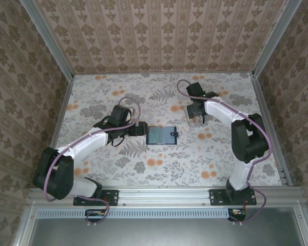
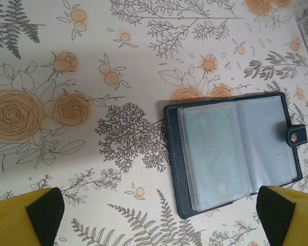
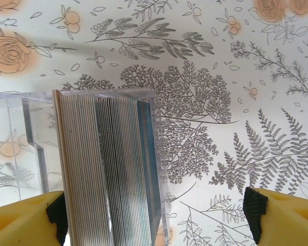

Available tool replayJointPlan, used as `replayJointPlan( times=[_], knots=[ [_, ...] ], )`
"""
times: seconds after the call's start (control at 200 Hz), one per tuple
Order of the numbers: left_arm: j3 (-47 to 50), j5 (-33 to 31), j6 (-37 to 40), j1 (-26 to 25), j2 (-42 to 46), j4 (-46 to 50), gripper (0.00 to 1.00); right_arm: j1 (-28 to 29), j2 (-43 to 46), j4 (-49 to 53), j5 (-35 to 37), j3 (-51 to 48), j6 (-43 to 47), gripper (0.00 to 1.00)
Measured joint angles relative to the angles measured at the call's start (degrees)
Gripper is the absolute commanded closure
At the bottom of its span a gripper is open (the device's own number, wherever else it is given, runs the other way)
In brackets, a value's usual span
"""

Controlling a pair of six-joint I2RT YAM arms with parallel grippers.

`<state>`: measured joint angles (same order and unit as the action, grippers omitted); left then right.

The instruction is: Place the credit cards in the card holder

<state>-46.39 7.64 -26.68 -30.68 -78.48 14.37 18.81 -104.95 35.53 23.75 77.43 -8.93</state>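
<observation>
holder (image 2: 233, 154) lies open | left gripper (image 2: 156, 212) spread wide beside it, empty | right gripper (image 3: 156, 215) spread over cards (image 3: 108, 169) in box (image 3: 20, 138), nothing grasped

The credit cards (image 3: 108, 164) and their clear box (image 3: 36, 123) run off the right wrist view's lower edge; only card edges show, faces hidden

The card holder (image 2: 231, 154) lies open and flat on the bench (image 2: 92, 51), dark navy with clear sleeves and a snap tab at one edge. The credit cards (image 3: 108, 169) stand on edge, packed in a clear box (image 3: 31, 133).
</observation>
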Motion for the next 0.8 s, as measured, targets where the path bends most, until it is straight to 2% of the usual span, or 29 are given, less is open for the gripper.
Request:
replayJointPlan(
  times=[0.095, 0.16, 0.225, 0.525, 0.695, 0.8],
  knots=[
    [0.0, 0.0, 0.0, -0.1, 0.0, 0.1, 0.00, -0.1, 0.4, -0.7, 0.2, -0.8, 0.0, 0.17],
    [0.0, 0.0, 0.0, -0.1, 0.0, 0.2, 0.00, -0.1, 1.2, -1.2, 0.3, -1.7, 0.0, 0.26],
    [0.0, 0.0, 0.0, -0.1, 0.0, 0.2, 0.00, -0.2, 2.1, -1.5, 0.3, -2.3, 0.2, 0.31],
    [0.0, 0.1, 0.0, -0.5, -0.6, 0.2, 0.00, -0.2, 3.7, -2.3, 0.4, -2.7, 0.5, 0.40],
    [0.0, 0.2, 0.0, -0.5, -1.1, 0.2, 0.00, -0.2, 3.7, -2.4, 0.5, -2.8, 1.1, 0.62],
    [-0.1, 0.3, 0.0, -0.6, -1.4, 0.2, 0.00, -0.2, 3.7, -2.4, 0.5, -2.9, 1.3, 0.71]
  ],
)
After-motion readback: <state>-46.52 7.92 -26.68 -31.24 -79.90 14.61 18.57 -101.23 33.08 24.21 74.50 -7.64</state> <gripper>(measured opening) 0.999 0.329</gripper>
